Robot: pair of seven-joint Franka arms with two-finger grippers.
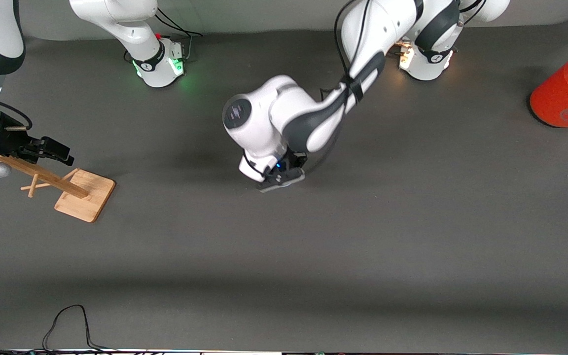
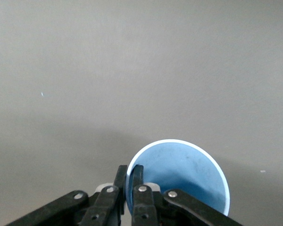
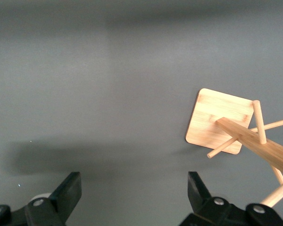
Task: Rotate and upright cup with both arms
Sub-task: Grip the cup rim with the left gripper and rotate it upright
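Cup (image 2: 179, 172) sits near the middle of the table (image 1: 412, 246), and the left gripper (image 2: 130, 181) pinches its thin rim, one finger inside and one outside. It looks empty, so nothing can spill, but such a small pinch could slip when the arm turns it, and the cup could drop and roll away. The right gripper (image 3: 132, 190) waits with its fingers wide apart, holding nothing, over the wooden rack (image 1: 74, 190) at about nine o'clock from the cup; an orange can (image 1: 567, 93) lies at about two o'clock.
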